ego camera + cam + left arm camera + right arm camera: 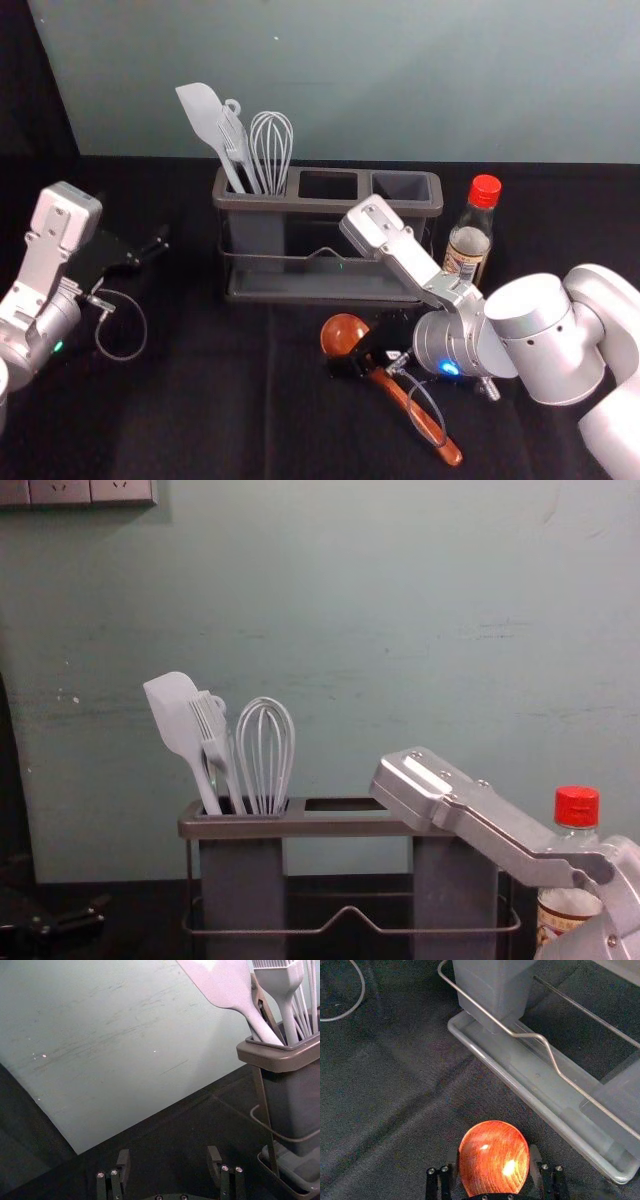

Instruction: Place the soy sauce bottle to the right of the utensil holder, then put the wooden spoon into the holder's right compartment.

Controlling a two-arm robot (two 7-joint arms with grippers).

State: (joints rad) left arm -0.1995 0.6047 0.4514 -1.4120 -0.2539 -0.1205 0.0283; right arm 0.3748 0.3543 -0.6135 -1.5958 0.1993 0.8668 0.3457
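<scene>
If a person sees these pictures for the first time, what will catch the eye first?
Probably the bright red cap on the soy sauce bottle, to the right of the utensil holder. Next comes the glossy wooden spoon in front of the holder, with the right hand at its bowl. The pale spatula and whisk also stand out, rising from the left compartment.

There was one dark grey, rectangular utensil holder point(330, 297) with three openings in its rim. It held one pale grey, flat-bladed spatula point(175, 715), one light grey, bristled brush point(211, 725), one light grey wire whisk point(265, 748) and at least one more utensil, partly hidden. There were one clear bottle with a red cap point(470, 240), one reddish-brown, round-bowled wooden spoon point(340, 333), and two black grippers, left point(148, 246) and right point(350, 358). At least three pale rectangular wall sockets point(60, 490) showed.
</scene>
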